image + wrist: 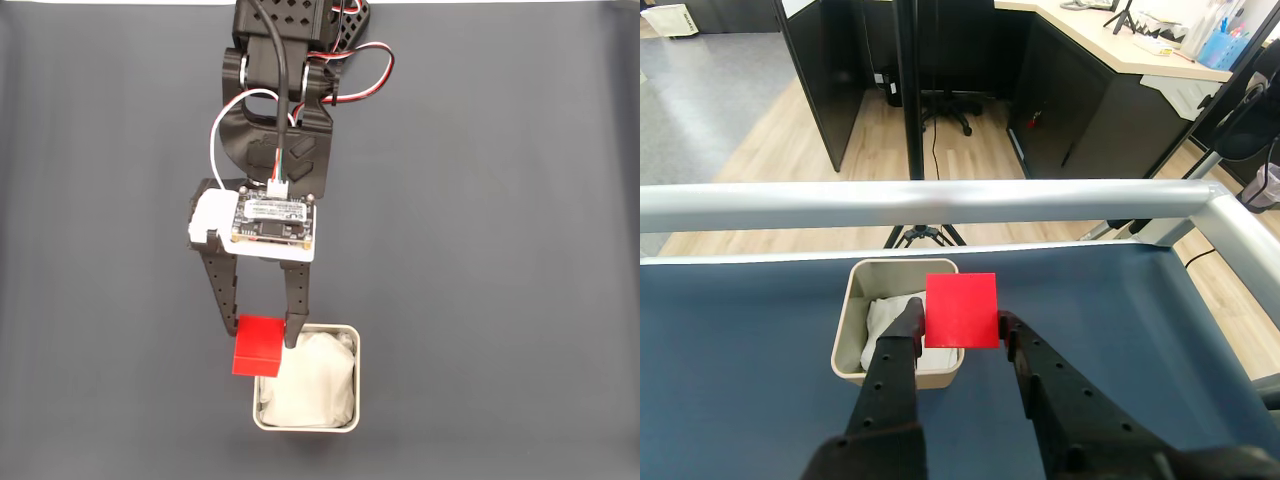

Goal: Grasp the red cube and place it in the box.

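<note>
Above the box's (pixel 305 425) left rim, gripper (pixel 262 338) clamps the red cube (pixel 258 346) between both fingers, carried for release inside

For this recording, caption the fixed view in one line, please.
Gripper holds the red cube over the left rim of the paper-lined box.

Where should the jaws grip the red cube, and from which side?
On two opposite flat side faces, coming from above, as now: the gripper is clamped on the red cube that way, near the edge of the box. Flat parallel faces suit the jaws.
</note>
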You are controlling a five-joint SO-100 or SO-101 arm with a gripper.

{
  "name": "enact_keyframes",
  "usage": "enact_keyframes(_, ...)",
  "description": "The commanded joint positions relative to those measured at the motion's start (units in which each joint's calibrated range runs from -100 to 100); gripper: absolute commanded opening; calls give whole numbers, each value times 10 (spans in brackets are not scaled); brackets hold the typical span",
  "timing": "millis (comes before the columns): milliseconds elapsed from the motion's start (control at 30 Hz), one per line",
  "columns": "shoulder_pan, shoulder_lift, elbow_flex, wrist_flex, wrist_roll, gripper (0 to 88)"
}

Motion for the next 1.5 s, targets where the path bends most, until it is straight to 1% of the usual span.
enact_keyframes(0, -17, -27, -5, -3, 4, 86)
enact_keyframes(567, -48, 16, -10, -32, -1, 86)
enact_keyframes(1467, -47, 65, -24, -60, -18, 89)
